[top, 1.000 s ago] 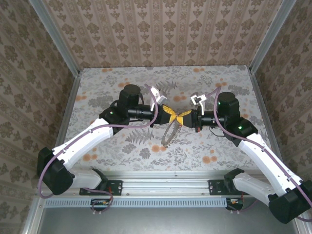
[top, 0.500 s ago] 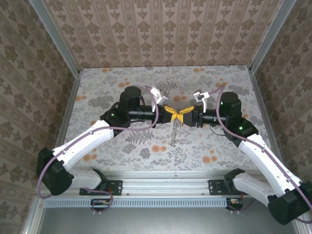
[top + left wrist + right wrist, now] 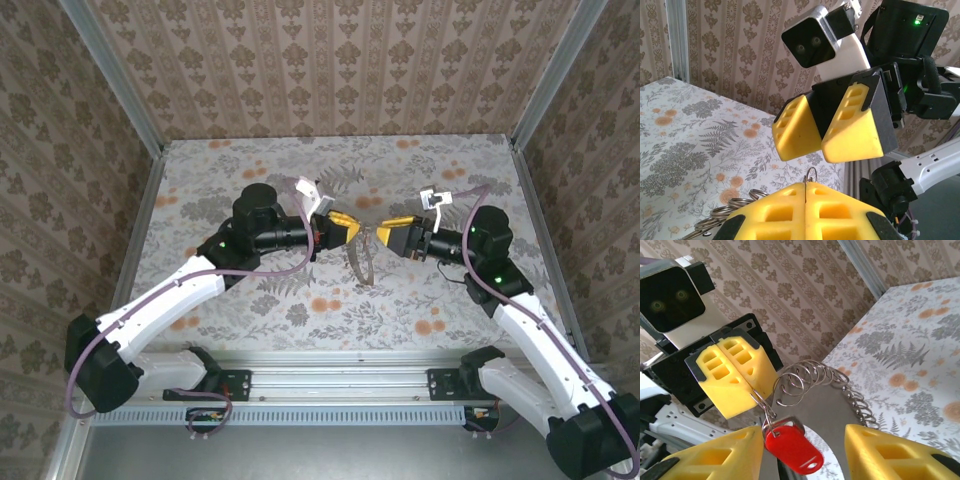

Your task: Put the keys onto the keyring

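My left gripper [image 3: 347, 228] is shut, its yellow pads [image 3: 732, 372] pinching a thin wire clip [image 3: 811, 175] of the keyring. From that clip hangs the key [image 3: 792, 445], with its bright red plastic head. The silvery chain of small rings [image 3: 825, 375] curls away beside the keyring's dark band [image 3: 827, 410]. In the top view the keyring [image 3: 362, 262] dangles below the two grippers, above the table. My right gripper [image 3: 388, 236] faces the left one and is open. Its pads [image 3: 715, 455] stand either side of the red key, the left one close beside it.
The floral-patterned table [image 3: 250, 300] lies under both arms, walled by patterned panels and aluminium posts [image 3: 140, 120]. The two grippers are nearly nose to nose over the middle of the table. The chain's rings [image 3: 725, 215] trail beside my left pads.
My right gripper has opened and drawn back to the right, away from the left gripper. The keyring now hangs from the left gripper alone, which has risen slightly.
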You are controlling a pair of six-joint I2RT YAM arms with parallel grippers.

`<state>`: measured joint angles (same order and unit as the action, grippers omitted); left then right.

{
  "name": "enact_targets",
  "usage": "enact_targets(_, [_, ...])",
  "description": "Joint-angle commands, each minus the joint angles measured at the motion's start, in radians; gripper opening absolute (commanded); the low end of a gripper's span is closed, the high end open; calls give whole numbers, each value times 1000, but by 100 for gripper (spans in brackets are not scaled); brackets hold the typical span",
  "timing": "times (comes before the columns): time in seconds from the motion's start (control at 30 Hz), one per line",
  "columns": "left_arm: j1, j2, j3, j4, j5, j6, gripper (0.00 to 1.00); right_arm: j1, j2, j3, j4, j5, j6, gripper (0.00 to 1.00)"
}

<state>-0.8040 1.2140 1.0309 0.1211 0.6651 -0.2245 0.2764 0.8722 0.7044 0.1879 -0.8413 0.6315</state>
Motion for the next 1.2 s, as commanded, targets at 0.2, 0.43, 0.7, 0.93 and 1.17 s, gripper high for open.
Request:
enact_targets(0.2, [-6, -9, 12, 66, 6, -12, 0, 69, 18, -25, 110, -32, 43, 49])
enact_targets(0.43, [-6, -1, 20, 62, 4, -9, 0, 86, 31, -47, 130, -35, 52, 47])
enact_targets(0.7, [-6, 5, 25, 64, 10, -10, 0, 116, 43, -66, 143, -11, 51, 49])
enact_targets(0.93, [-6, 2, 24, 64, 7, -13, 0, 143, 73, -60, 165, -15, 50, 49])
enact_targets(1.17, [-6, 0, 23, 65, 5, -13, 0, 145, 64, -69, 156, 1, 45, 41])
